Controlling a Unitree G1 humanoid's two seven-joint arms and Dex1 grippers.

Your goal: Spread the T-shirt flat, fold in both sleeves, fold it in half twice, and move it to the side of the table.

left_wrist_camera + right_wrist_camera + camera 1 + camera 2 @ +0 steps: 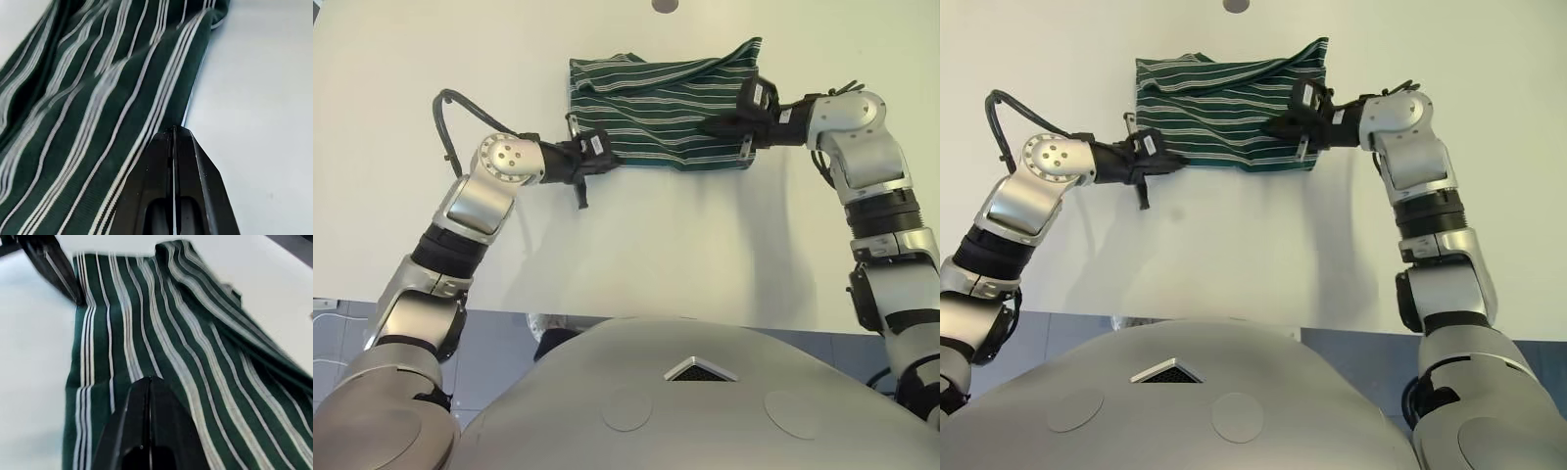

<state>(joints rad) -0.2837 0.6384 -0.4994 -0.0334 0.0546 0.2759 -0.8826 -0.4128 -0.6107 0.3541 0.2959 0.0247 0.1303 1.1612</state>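
The T-shirt (661, 113), dark green with thin white stripes, lies folded into a rough rectangle at the far middle of the white table (636, 255). Its far right corner sticks up in a loose flap. My left gripper (617, 163) is shut, its tip at the shirt's near left corner, right on the fabric's edge (173, 129). My right gripper (707, 127) is shut too and rests on top of the shirt's right part (149, 379). No cloth is visibly pinched in either one. The left gripper (49, 264) also appears in the right wrist view, at the far edge of the shirt.
A small grey disc (664, 4) sits at the table's far edge beyond the shirt. Bare white tabletop stretches to the left, right and near side of the shirt. The table's front edge (607, 315) runs close to my body, with grey floor below.
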